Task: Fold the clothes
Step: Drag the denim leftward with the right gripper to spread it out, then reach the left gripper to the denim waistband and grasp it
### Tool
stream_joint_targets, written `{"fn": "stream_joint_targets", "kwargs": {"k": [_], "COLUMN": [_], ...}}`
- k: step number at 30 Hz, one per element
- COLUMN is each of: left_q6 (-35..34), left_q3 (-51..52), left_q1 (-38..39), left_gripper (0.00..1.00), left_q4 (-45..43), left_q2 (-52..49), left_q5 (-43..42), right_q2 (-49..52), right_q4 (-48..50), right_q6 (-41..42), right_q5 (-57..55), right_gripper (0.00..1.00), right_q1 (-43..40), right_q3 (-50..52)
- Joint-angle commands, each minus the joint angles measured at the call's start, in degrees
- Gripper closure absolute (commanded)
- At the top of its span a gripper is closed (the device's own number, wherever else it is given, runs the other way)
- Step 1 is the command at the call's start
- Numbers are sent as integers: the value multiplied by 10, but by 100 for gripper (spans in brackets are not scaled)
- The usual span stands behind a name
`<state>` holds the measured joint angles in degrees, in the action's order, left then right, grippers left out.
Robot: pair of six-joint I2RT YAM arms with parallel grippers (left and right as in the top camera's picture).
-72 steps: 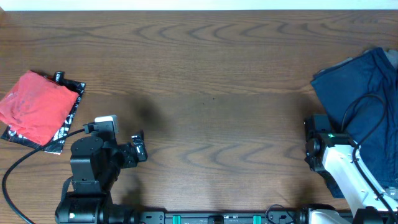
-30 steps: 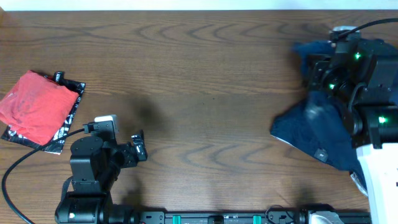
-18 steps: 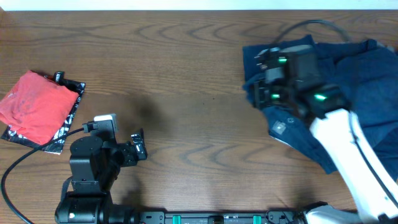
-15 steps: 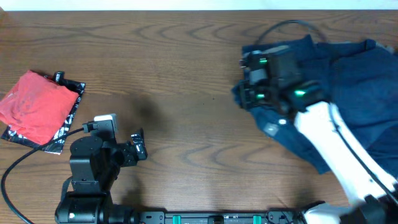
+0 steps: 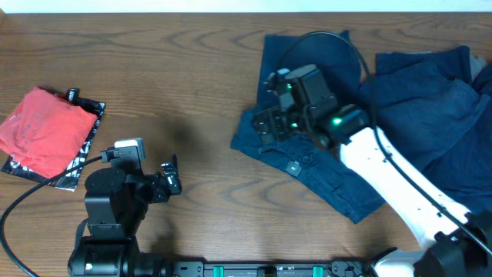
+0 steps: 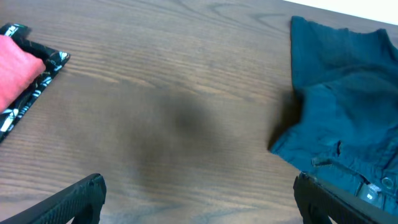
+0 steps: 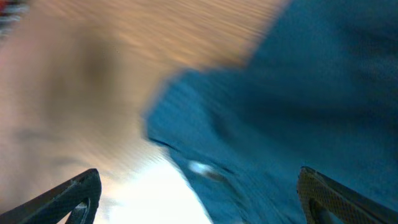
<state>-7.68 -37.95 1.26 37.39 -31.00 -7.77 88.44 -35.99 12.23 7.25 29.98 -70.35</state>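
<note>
One pair of dark navy shorts (image 5: 330,181) lies crumpled and spread right of the table's middle, a small pale label (image 5: 293,167) showing near its front edge. More navy clothes (image 5: 430,108) are heaped at the far right. My right gripper (image 5: 267,125) hovers over the left part of the spread shorts. In the blurred right wrist view the shorts (image 7: 280,106) fill the right of the frame and that gripper (image 7: 199,199) is open and holds nothing. My left gripper (image 5: 171,178) rests at the front left, open (image 6: 199,202) over bare wood, with the shorts' edge (image 6: 342,118) ahead to its right.
A folded red cloth (image 5: 38,131) lies on a black patterned garment (image 5: 86,146) at the far left and also shows as the red cloth (image 6: 15,65) in the left wrist view. Bare wooden table (image 5: 192,69) stretches between it and the shorts.
My right arm swept from the right edge toward the middle, dragging the navy shorts along. Its jaws then opened and let the shorts go. The left arm stayed still.
</note>
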Motion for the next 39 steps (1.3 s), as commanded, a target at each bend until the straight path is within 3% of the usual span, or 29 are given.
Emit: {"fn": "stream_joint_targets", "kwargs": {"k": [1, 4, 8, 20, 29, 39], "left_q6": [-7, -54, -118, -144, -256, -272], "left_q3": [-12, -12, -7, -1, -1, -1], "left_q1": [2, 2, 2, 2, 13, 107], "left_gripper": [2, 2, 2, 2, 2, 2], "left_q4": [-7, -18, -40, -140, -247, -374], "left_q2": [0, -2, -16, -221, -428, -585], "left_q5": [-9, -9, -24, -164, -230, -235], "right_q2": [-44, -76, -99, -100, -100, -100], "right_q4": [-42, -98, -153, -263, -286, -292], "right_q6": [49, 85, 101, 100, 100, 100], "right_q5": [-164, -232, -228, -171, -171, -171], "right_gripper": [1, 1, 1, 1, 1, 1], "right_q1": [-43, -98, -184, -358, -387, -387], "right_q3": [-6, -6, -6, -5, -5, -5]}}
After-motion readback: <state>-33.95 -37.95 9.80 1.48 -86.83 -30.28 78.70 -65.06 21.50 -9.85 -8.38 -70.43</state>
